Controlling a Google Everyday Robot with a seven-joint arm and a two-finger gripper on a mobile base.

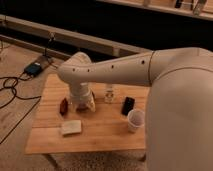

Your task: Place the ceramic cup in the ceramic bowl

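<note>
On the wooden worktop [100,137] the ceramic cup [135,120] stands upright near the right front edge, a pale flat block [71,127] well to its left. Farther back, the tool [85,103] hangs well above the table between a reddish-brown lump [64,106] and a black rectangular item [128,105], well apart from the cup; whether it is wide or narrow I cannot tell. A dark shape at its far side, mostly hidden, looks like the ceramic bowl [92,95], with a small pale bottle [109,94] just right.

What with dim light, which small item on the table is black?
The flat rectangular item between the slim bottle and the ceramic cup; others are pale or reddish-brown. Gripper: left of the bottle.
</note>
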